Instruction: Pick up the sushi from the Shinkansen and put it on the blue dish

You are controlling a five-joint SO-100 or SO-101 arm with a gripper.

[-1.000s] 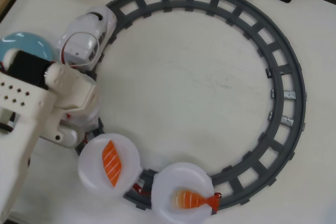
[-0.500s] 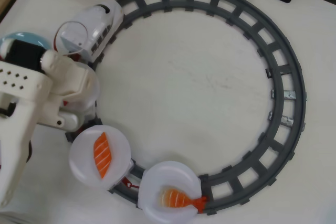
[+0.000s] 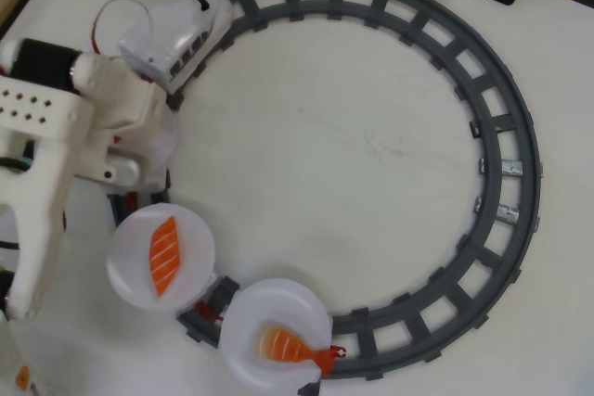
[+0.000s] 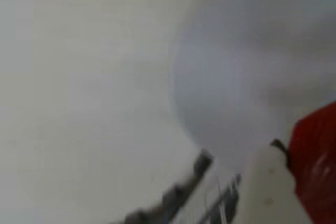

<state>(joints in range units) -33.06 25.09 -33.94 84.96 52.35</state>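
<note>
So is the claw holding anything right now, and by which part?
Probably the sushi: the blurred wrist view shows a red piece against a pale finger at lower right. Which part is pinched cannot be told; the arm hides the claw overhead.

Arm (image 3: 56,164) — white, one unit. In the overhead view we find it entering from the left edge, its long link running up from the lower left and bending toward the right at the upper left, with a perforated white housing and a dark motor block at the bend. Gripper — we cannot make out its fingertips from above. In the wrist view, heavily blurred, we note one pale finger (image 4: 265,187) at the lower right.
</note>
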